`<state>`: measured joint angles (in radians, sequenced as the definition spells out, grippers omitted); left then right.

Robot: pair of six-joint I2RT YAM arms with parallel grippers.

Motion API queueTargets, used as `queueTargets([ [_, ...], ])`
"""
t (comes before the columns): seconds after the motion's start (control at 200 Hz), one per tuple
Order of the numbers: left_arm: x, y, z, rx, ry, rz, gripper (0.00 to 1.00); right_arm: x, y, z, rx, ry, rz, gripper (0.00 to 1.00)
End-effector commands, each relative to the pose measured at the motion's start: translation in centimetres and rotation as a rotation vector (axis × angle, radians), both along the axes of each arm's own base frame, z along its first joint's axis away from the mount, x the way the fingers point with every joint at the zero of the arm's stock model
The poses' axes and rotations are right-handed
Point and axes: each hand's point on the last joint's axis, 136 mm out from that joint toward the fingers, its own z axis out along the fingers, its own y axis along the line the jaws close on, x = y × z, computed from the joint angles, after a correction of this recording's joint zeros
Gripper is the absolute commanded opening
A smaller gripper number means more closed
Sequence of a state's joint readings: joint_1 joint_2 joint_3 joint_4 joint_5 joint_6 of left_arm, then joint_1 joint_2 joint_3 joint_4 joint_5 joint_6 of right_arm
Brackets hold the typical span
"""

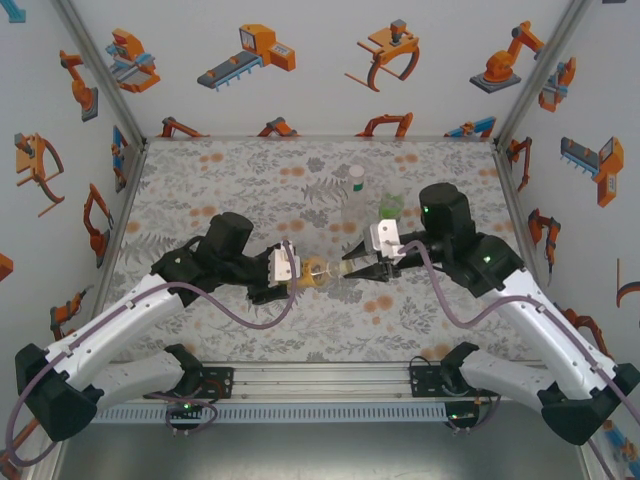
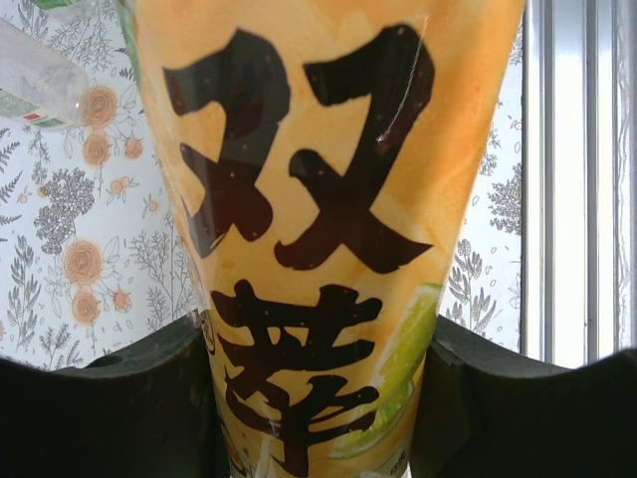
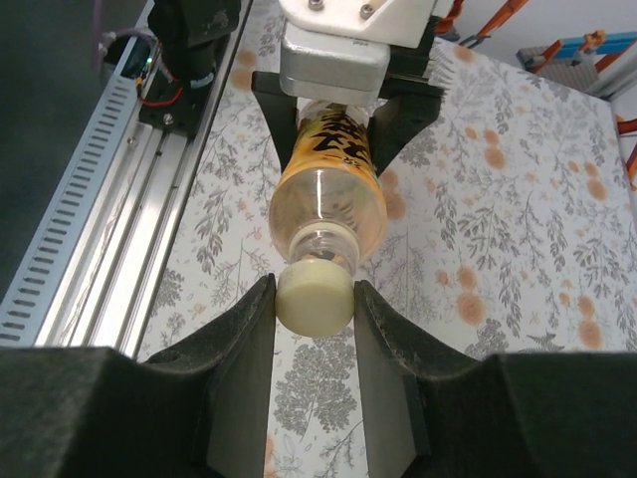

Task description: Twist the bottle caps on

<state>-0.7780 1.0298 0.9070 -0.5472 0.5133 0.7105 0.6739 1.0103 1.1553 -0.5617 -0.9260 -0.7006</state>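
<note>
The yellow-orange bottle (image 1: 318,272) hangs tilted above the table between both arms. My left gripper (image 1: 290,276) is shut on its labelled body (image 2: 318,199), one black finger (image 2: 149,398) on each side. In the right wrist view the bottle (image 3: 328,199) points neck-first at the camera. A pale yellow cap (image 3: 315,299) sits on that neck, and my right gripper (image 3: 315,307) is shut on the cap. The slim colourless bottle (image 1: 355,203) and the short green one (image 1: 390,207) stand upright just behind.
A metal rail (image 3: 90,229) with the arm bases runs along the near edge of the flowered table (image 1: 220,170). Printed walls close off the left, back and right sides.
</note>
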Motion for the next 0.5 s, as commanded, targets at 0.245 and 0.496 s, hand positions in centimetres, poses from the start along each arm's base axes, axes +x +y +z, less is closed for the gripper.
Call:
queueTargets([
  [0.245, -0.8, -0.3, 1.2, -0.029, 0.001, -0.040, 0.00, 0.6, 1.1, 0.2, -0.024, -0.099, -0.022, 0.00],
  [0.496, -0.9, -0.3, 1.3, -0.033, 0.004, -0.044, 0.00, 0.0, 1.5, 0.7, -0.002, -0.099, 0.017, 0.00],
])
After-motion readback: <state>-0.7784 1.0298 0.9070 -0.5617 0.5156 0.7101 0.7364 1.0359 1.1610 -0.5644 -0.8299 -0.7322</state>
